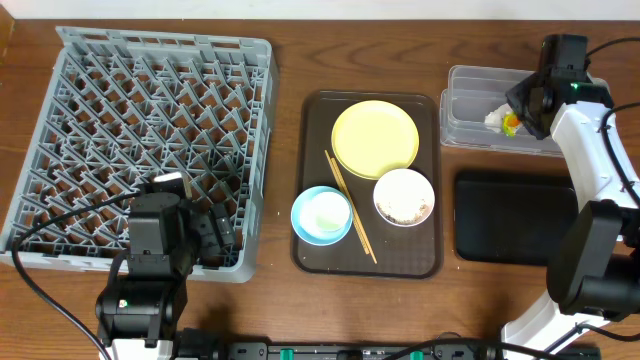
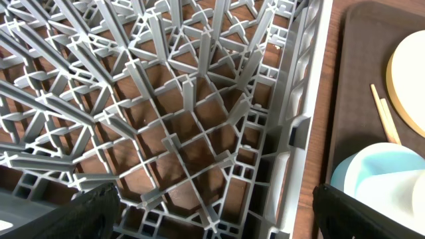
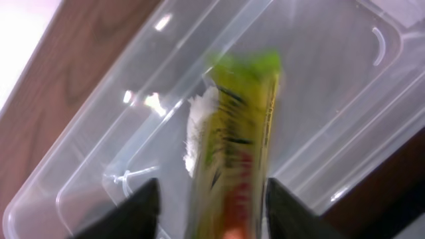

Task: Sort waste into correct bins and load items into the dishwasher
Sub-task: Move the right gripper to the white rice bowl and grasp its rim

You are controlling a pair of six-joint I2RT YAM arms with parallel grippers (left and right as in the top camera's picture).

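My right gripper [image 1: 520, 105] [image 3: 212, 206] is open over the clear tub [image 1: 470, 90] [image 3: 99, 153]. The yellow-and-green wrapper [image 3: 239, 133] [image 1: 508, 122] hangs blurred between its spread fingers, above the white tissue [image 3: 196, 126] lying in the tub. My left gripper [image 1: 200, 235] [image 2: 212, 212] is open and empty over the near right corner of the grey dish rack [image 1: 140, 140] [image 2: 186, 119]. On the brown tray [image 1: 315, 110] are the yellow plate [image 1: 375, 138], the blue bowl [image 1: 322, 214] with a pale round thing in it, the white bowl [image 1: 404, 196] with rice scraps, and the chopsticks [image 1: 350, 205].
The black tray [image 1: 515, 218] lies in front of the clear tub at the right. In the left wrist view the brown tray [image 2: 345, 99], plate edge [image 2: 408, 73], a chopstick [image 2: 385, 113] and the blue bowl [image 2: 378, 172] lie right of the rack wall.
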